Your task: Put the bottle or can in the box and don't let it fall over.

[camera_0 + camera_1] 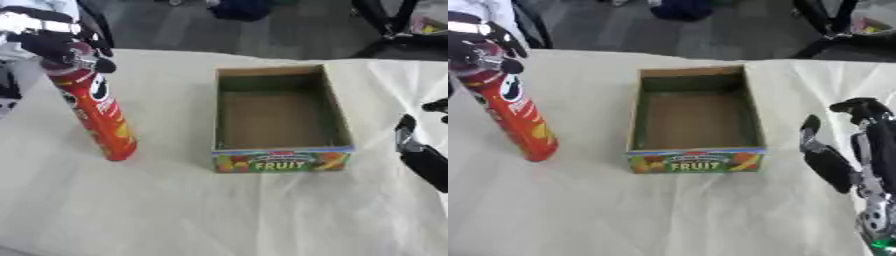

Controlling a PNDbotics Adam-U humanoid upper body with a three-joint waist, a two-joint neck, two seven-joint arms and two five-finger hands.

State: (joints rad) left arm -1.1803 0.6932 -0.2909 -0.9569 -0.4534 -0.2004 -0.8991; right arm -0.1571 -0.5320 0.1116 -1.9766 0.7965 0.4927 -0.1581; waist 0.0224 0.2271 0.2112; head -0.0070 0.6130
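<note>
The left hand is gripping the top of the tall red can, fingers curled round its upper end, and the can is leaning, its base resting on or just above the white-covered table well to the left of the box. Whether that base is touching the cloth, I cannot tell. The cardboard box with its fruit-printed front is sitting open and empty in the middle, nothing inside yet.

So this looks like the pick-up and carry step, with the placing not yet done. The right hand is idling at the right edge, fingers relaxed and apart, holding nothing.

What the next move is calling for: lifting the can high enough to clear the box's near wall, bringing it across to the right, straightening it to upright over the brown floor, and lowering it flat before letting go. A tall, narrow can like this is likely to topple if released while tilted.
</note>
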